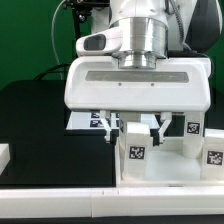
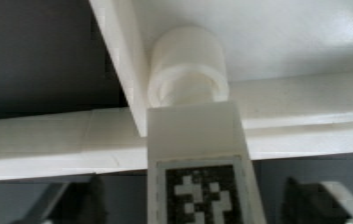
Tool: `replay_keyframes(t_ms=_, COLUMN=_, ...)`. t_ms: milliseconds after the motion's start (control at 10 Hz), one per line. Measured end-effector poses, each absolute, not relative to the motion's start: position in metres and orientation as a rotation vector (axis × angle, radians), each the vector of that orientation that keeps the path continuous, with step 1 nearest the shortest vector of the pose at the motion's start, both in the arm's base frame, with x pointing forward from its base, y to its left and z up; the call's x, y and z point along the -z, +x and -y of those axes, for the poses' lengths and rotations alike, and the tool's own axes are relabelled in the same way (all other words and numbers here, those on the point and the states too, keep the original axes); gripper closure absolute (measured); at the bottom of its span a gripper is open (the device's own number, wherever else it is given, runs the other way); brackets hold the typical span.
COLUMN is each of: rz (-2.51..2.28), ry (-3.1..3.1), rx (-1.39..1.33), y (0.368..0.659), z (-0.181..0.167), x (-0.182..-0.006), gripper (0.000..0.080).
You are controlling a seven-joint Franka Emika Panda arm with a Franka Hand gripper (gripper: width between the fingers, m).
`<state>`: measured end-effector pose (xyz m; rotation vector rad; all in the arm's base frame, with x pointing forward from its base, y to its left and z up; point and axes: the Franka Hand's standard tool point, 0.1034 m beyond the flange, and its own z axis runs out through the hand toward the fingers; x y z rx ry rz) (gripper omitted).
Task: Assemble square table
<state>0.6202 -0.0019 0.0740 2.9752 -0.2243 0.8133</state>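
In the exterior view, the robot arm is hanging low over the black tabletop (image 1: 30, 110), its broad white gripper (image 1: 137, 128) filling the middle of the picture. Just under it, the fingers (image 1: 116, 127) are reaching down on either side of an upright white leg (image 1: 135, 147) that is showing a black-and-white tag on its face. The leg is standing on the square table slab (image 1: 170, 165), which is lying at the exterior view's right, near the front. Three more tagged legs (image 1: 193, 127) are standing on the slab, two farther back and one at the right edge. Behind the gripper, the marker board (image 1: 82, 120) is lying flat on the tabletop. A plain white block (image 1: 4, 155) is sitting at the exterior view's left edge.

In the wrist view, the leg (image 2: 194, 140) is filling the centre, its tag facing the camera and its rounded end meeting the white slab (image 2: 244, 40). The dark fingers (image 2: 57, 200) are standing apart from the leg on both sides, with a gap showing on each side, so they are spread wide and gripping nothing.
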Motion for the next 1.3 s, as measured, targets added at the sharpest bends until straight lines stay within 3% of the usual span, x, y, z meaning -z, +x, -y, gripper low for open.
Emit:
replay_keyframes(t_ms=100, rz=0.224, ry=2.975, rx=-0.813, y=0.62, z=0.002, x=-0.074, gripper=0.0227)
replay_keyframes(t_ms=200, rz=0.224, ry=2.975, rx=-0.813, y=0.62, z=0.002, x=-0.074, gripper=0.0166)
replay_keyframes(t_ms=300, rz=0.225, ry=2.977, rx=-0.811, y=0.62, z=0.002, x=-0.074, gripper=0.0155)
replay_keyframes(t_ms=400, rz=0.233, ry=3.032, rx=-0.7, y=0.62, z=-0.002, x=-0.076, gripper=0.0155)
replay_keyframes(t_ms=500, rz=0.235, ry=3.047, rx=-0.683, y=0.628, z=-0.003, x=-0.088, gripper=0.0151)
replay_keyframes(t_ms=1000, rz=0.28, ry=3.195, rx=-0.102, y=0.624, z=0.004, x=-0.078, gripper=0.0151)
replay_keyframes(t_ms=1300, rz=0.322, ry=3.212, rx=-0.026, y=0.633, z=-0.002, x=-0.084, gripper=0.0151)
